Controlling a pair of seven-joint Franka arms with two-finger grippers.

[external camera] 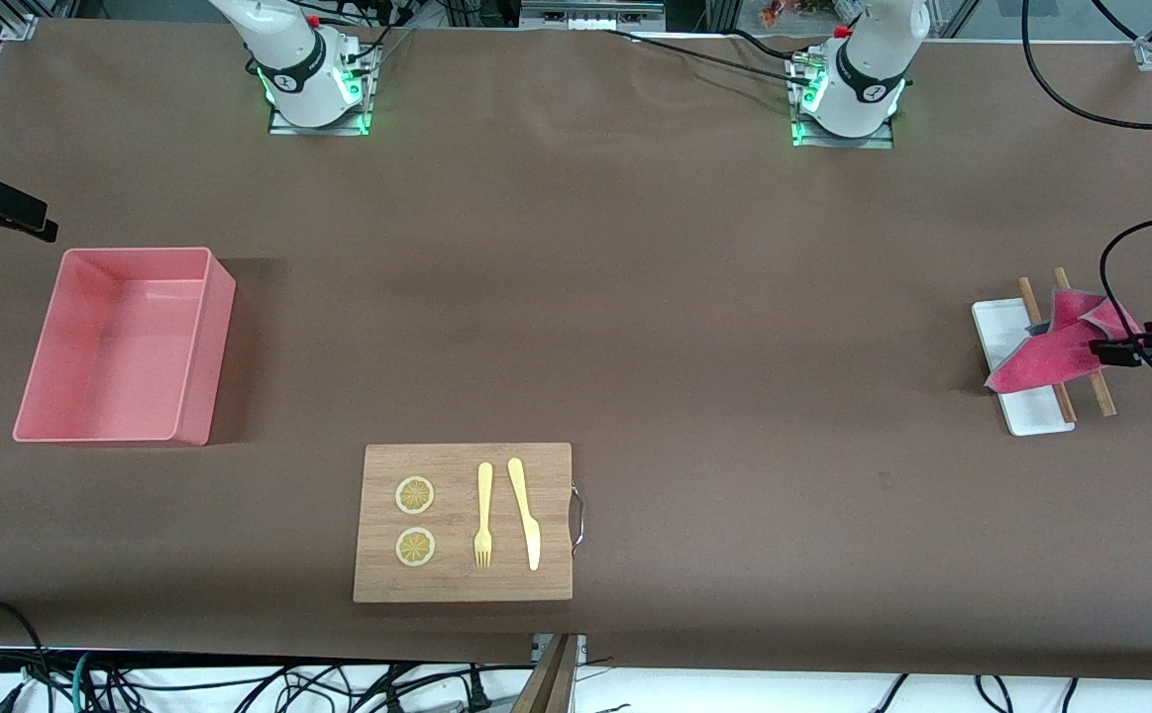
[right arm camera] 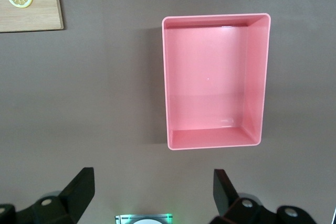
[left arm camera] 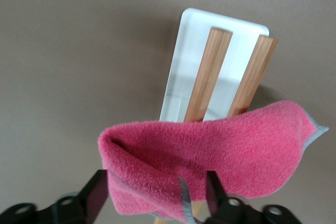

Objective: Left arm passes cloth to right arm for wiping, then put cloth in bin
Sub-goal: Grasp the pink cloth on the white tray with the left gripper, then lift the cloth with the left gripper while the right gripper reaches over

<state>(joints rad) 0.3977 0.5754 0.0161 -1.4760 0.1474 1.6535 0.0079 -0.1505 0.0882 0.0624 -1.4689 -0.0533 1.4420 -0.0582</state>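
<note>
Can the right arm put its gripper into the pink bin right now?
Probably yes. The right gripper hangs open above the table beside the bin, which has no lid, looks empty, and has nothing blocking the way. It would only need to move over and come down.

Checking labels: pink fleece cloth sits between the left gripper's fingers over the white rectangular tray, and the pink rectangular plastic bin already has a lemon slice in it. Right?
Not quite. The pink rectangular plastic bin is empty, as the right wrist view shows; both lemon slices lie on the wooden cutting board. The rest stands: the pink fleece cloth sits between the left gripper fingers over the white rectangular tray.
</note>
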